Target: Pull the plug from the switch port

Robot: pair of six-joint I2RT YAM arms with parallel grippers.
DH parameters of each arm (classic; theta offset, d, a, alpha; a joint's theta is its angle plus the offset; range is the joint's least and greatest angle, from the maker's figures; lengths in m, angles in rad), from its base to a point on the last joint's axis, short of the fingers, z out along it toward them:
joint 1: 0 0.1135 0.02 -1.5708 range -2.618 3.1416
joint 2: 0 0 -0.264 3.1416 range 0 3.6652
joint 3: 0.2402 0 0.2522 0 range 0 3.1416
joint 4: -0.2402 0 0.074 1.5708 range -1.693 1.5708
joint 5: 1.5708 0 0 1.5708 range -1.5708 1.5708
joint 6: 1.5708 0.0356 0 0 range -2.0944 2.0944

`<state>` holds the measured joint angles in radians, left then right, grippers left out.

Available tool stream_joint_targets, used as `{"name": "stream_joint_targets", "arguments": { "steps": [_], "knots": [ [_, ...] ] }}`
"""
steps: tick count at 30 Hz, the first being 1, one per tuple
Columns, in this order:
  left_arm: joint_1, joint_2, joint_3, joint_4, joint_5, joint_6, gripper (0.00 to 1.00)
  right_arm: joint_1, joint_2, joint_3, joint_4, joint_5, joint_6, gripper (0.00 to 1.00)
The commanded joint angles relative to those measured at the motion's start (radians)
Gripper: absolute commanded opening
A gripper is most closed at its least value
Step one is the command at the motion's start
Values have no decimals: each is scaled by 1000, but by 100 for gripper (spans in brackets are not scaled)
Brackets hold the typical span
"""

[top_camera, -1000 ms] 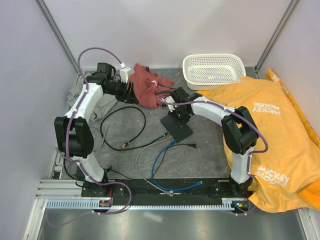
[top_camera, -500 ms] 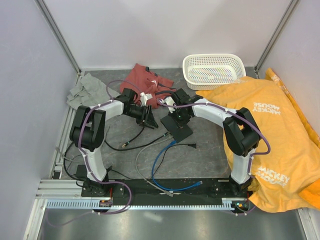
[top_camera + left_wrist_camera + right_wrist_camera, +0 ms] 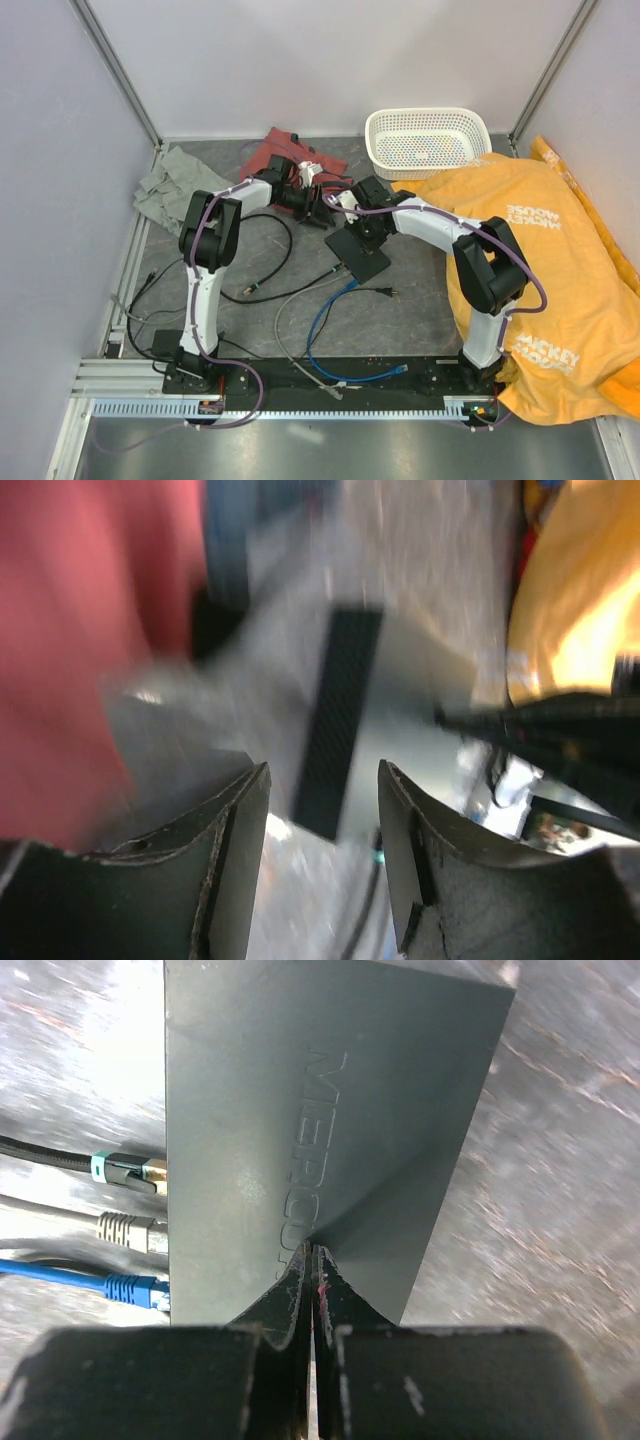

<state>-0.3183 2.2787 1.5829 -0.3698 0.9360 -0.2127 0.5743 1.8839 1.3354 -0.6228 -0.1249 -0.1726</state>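
The switch [image 3: 360, 258] is a flat black box in the middle of the table. In the right wrist view the switch [image 3: 300, 1100] shows raised lettering. Three plugs sit in its left edge: a black-cabled plug with a green band [image 3: 125, 1170], a grey plug [image 3: 125, 1228] and a blue plug [image 3: 132, 1287]. My right gripper [image 3: 313, 1250] is shut, its tips resting on the switch's top, holding nothing. My left gripper [image 3: 320, 208] hovers just left of the right one; in its blurred wrist view the left gripper [image 3: 323, 770] stands open and empty, with a dark slab [image 3: 340, 720] beyond it.
Blue [image 3: 318, 325], grey [image 3: 282, 322] and black [image 3: 295, 290] cables trail from the switch toward the near edge. A red cloth [image 3: 285, 160] lies behind the left gripper, a grey cloth [image 3: 170, 180] at the back left, a white basket [image 3: 428, 140] at the back right, a yellow cloth [image 3: 550, 250] on the right.
My left arm has come down and a little to the right, ending beside the right gripper. The right gripper stayed shut on top of the switch.
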Motion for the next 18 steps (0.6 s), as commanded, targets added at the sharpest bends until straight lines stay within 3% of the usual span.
{"name": "stream_joint_targets", "arguments": {
  "steps": [1,4,13,18],
  "knots": [
    [-36,76,164,-29,-63,26,55,-33,-51,-59,-12,96,-47,0],
    [-27,32,125,-31,-54,12,55,-33,-57,-76,-11,96,-48,0],
    [24,-248,-263,130,43,-10,55,-34,-25,-36,-3,97,-57,0],
    [13,-214,-313,228,58,-111,55,-42,-28,-56,3,113,-68,0]
  ]
}}
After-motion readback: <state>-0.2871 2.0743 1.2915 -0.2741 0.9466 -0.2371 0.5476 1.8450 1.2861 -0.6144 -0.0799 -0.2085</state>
